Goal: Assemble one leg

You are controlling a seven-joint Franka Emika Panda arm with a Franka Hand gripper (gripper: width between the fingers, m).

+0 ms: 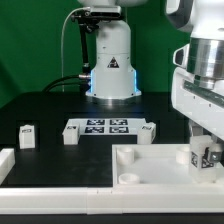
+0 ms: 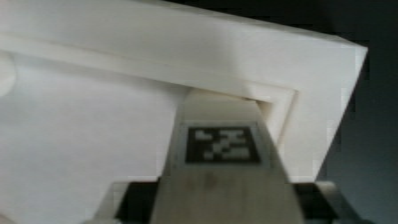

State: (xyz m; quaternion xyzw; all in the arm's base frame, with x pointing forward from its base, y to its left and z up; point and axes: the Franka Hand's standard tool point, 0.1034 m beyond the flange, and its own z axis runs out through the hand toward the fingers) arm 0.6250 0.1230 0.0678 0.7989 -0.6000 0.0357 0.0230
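My gripper (image 1: 207, 150) is opening around a leg (image 1: 206, 155), a white block with a black-and-white tag, upright at a corner of the large white tray-like part (image 1: 150, 168) at the exterior view's right. In the wrist view this leg (image 2: 222, 165) runs from between my fingers (image 2: 143, 200) into the tray's inner corner (image 2: 285, 95); its far end sits close against the raised rim. Three more legs lie on the black table: one (image 1: 28, 136) at the exterior view's left, one (image 1: 71, 134) and one (image 1: 150, 132) at the ends of the marker board.
The marker board (image 1: 108, 127) lies at the table's middle. The robot base (image 1: 110, 62) stands behind it. Another white part (image 1: 6, 165) lies at the front left edge. A white round boss (image 1: 126, 176) sits inside the tray.
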